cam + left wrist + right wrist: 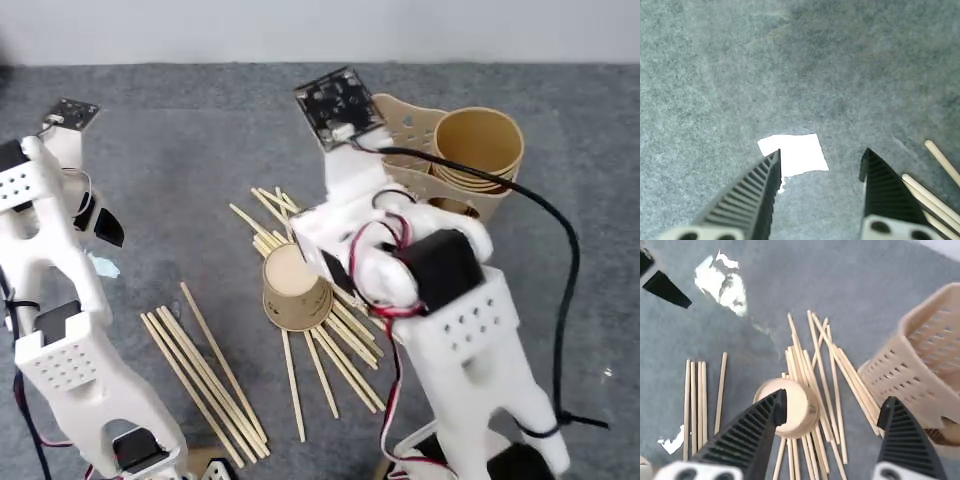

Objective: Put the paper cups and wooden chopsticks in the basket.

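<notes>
A paper cup (293, 287) (793, 407) lies upside down on the grey mat, on top of a scatter of wooden chopsticks (340, 345) (816, 365). My right gripper (835, 399) (330, 265) hangs open well above this cup, with one finger over the cup's edge and nothing held. The tan basket (408, 128) (925, 360) stands behind it with stacked paper cups (482, 146) inside. A second bundle of chopsticks (205, 375) (697, 400) lies nearer the left arm. My left gripper (821, 152) (97, 222) is open over bare mat, above a white paper scrap (792, 154).
A black cable (560, 250) runs from the right arm past the basket. Chopstick ends (935, 195) lie close beside the left gripper. The white scrap (722, 280) sits on the mat near the left gripper's dark finger (665, 287).
</notes>
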`<control>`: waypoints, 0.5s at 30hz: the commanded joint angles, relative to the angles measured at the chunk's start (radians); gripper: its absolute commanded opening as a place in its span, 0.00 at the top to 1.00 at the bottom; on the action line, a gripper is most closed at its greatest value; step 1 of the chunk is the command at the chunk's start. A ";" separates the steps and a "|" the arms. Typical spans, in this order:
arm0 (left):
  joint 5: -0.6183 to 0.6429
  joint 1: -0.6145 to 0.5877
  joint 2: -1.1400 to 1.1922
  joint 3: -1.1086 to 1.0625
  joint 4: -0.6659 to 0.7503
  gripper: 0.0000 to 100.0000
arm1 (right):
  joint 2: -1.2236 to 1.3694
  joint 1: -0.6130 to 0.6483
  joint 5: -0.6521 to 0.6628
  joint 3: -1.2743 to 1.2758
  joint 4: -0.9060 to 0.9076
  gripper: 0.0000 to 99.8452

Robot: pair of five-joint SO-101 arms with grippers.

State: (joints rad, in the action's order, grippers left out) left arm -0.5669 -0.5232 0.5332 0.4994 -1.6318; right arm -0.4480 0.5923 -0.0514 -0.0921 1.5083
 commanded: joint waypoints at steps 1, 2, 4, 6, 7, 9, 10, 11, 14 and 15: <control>0.002 0.003 -0.075 0.007 0.015 0.76 | -0.039 0.004 0.014 0.011 0.051 0.70; 0.002 0.003 -0.075 0.007 0.015 0.76 | -0.033 0.018 0.014 0.035 0.056 0.70; 0.002 0.003 -0.075 0.007 0.015 0.76 | -0.016 0.042 0.003 0.083 0.058 0.70; 0.002 0.003 -0.075 0.007 0.015 0.76 | 0.010 0.081 -0.028 0.114 0.056 0.67; 0.002 0.003 -0.075 0.007 0.014 0.76 | 0.027 0.102 -0.040 0.123 0.056 0.65; 0.002 0.003 -0.075 0.007 0.014 0.76 | 0.071 0.145 -0.060 0.132 0.056 0.59; 0.002 0.003 -0.075 0.007 0.014 0.76 | 0.101 0.165 -0.071 0.132 0.054 0.57; 0.002 0.003 -0.075 0.007 0.014 0.76 | 0.133 0.182 -0.078 0.133 0.042 0.56; 0.002 0.003 -0.075 0.007 0.014 0.76 | 0.240 0.202 -0.089 0.133 -0.030 0.55; 0.002 0.003 -0.075 0.005 0.014 0.76 | 0.272 0.202 -0.091 0.133 -0.056 0.55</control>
State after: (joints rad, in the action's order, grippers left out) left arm -0.5669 -0.5232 0.5332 0.4994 -1.6318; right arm -0.2394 0.7810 -0.1266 0.0460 1.5159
